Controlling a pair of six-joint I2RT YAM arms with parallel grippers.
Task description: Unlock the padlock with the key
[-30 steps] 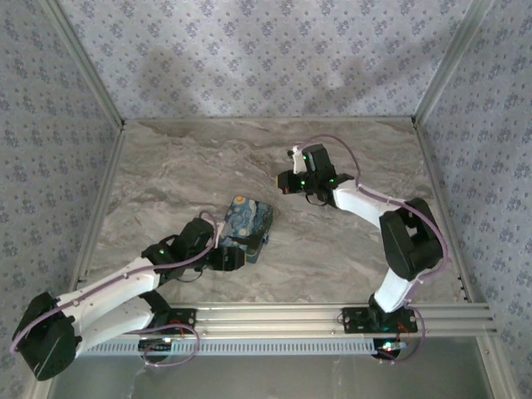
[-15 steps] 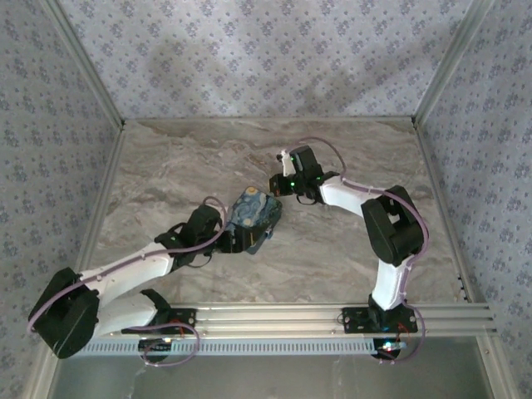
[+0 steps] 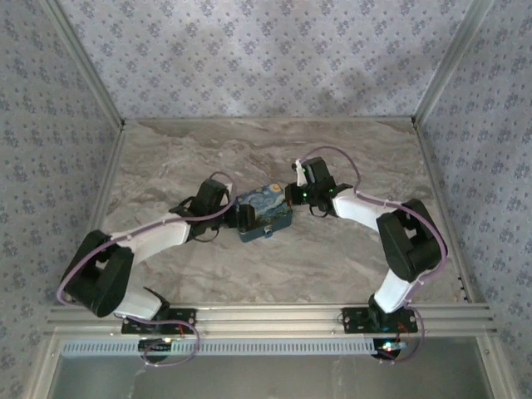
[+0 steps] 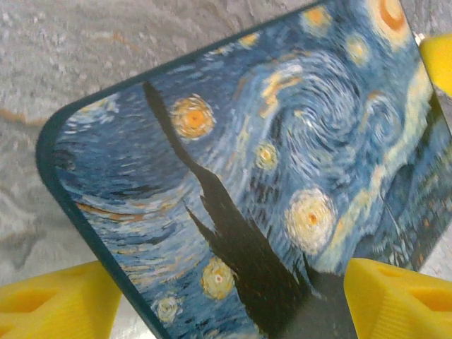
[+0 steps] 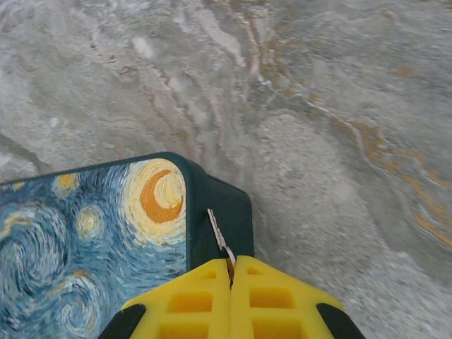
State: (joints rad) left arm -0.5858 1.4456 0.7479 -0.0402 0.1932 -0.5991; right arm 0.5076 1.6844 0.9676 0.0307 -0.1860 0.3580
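There is a flat box with a starry-night painting on its face and dark teal sides. My left gripper holds it across its width, one yellow finger against its left edge and the other at its right. My right gripper is shut on the small silver key. The key's blade points forward and lies against the box's dark end face, close to the painted moon corner. A tip of the right finger shows past the box.
The marbled table is fenced by patterned walls at the back and both sides. An aluminium rail runs along the near edge where both arm bases sit. The two arms meet at mid-table.
The left gripper carried the box toward the back, turning it. The right gripper came down and in with the key, which now rests at the box's right end.
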